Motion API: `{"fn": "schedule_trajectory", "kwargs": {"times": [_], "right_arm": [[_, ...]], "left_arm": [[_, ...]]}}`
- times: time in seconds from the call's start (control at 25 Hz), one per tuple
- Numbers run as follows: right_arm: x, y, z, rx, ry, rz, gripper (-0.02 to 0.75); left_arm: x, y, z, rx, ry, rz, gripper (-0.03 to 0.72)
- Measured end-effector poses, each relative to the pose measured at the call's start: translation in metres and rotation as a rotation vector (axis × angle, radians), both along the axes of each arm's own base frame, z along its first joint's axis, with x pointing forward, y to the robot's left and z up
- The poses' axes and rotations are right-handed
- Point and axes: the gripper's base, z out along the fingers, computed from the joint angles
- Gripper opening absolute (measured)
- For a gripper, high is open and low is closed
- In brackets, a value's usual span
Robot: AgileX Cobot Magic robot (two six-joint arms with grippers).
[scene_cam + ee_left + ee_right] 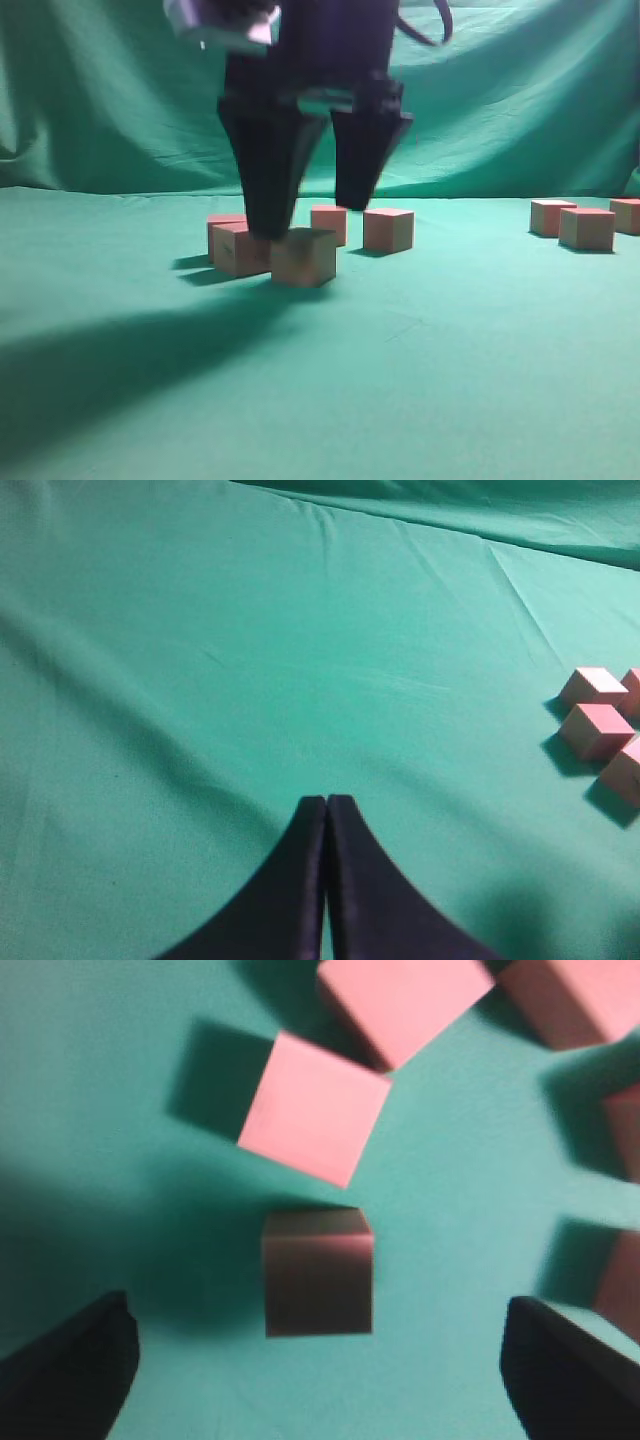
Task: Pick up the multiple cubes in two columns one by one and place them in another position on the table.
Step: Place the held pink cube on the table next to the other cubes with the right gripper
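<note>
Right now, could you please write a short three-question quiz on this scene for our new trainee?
1. True or false: the right gripper is open, and the cube between its fingers is free.
2. How does the left gripper stand: A open, B shut, C shut on a cube?
3. In the exterior view, how many cubes form the far-right group on the table?

Key: 1 true; 2 B; 3 three.
</note>
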Motion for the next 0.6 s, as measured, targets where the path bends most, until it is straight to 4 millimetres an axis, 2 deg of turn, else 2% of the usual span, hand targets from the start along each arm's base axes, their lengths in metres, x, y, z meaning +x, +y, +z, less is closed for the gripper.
{"fn": "schedule_trajectory", "kwargs": {"times": [0.16,0.28,0.32,0.4,0.56,0.6], "right_arm": [[0.007,0.005,0.043,-0.016,0.011,-0.014,0.669],[0.016,0.008,0.073,0.01,-0.064,-0.08,0.669],[0.017,0.006,0.082,0.014,-0.094,-0.117,0.669],[0.017,-0.002,0.095,0.0,-0.148,-0.169,0.603],[0.01,-0.023,0.133,0.034,-0.237,-0.254,0.613],[0.007,-0.031,0.142,0.047,-0.251,-0.275,0.559]], "left_arm": [[0.0,0.0,0.0,0.0,0.0,0.0,0.0],[0.0,0.0,0.0,0.0,0.0,0.0,0.0],[0.0,0.0,0.0,0.0,0.0,0.0,0.0],[0.0,0.0,0.0,0.0,0.0,0.0,0.0],[0.0,0.0,0.0,0.0,0.0,0.0,0.0],[0.0,0.0,0.0,0.0,0.0,0.0,0.0]]}}
